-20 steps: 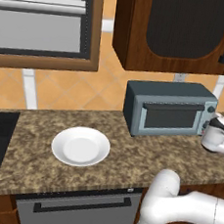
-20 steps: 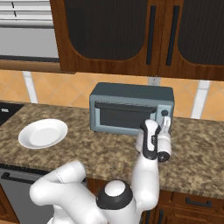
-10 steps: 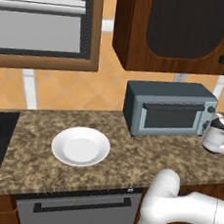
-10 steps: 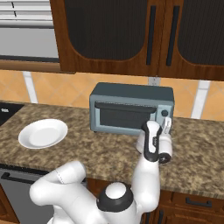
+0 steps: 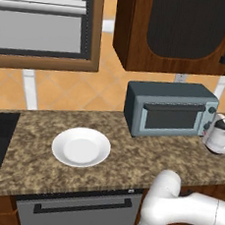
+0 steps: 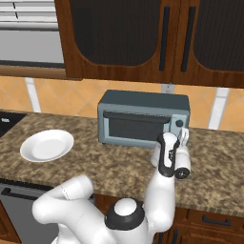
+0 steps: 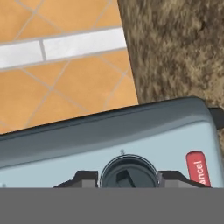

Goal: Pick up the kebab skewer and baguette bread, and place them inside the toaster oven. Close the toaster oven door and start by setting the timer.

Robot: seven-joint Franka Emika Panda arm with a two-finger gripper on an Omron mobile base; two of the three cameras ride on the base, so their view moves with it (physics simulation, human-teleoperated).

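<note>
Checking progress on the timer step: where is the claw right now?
The claw is at the toaster oven's right end, by the knobs. In the hand view its fingertips flank a round knob, beside a red cancel button.

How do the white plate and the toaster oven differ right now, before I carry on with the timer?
The white plate is round, flat and bare, while the toaster oven is a boxy blue-grey unit with its door shut. The plate lies apart from the arm, to the oven's left; the oven has the gripper at its knob side. Both sit on the speckled counter.
</note>
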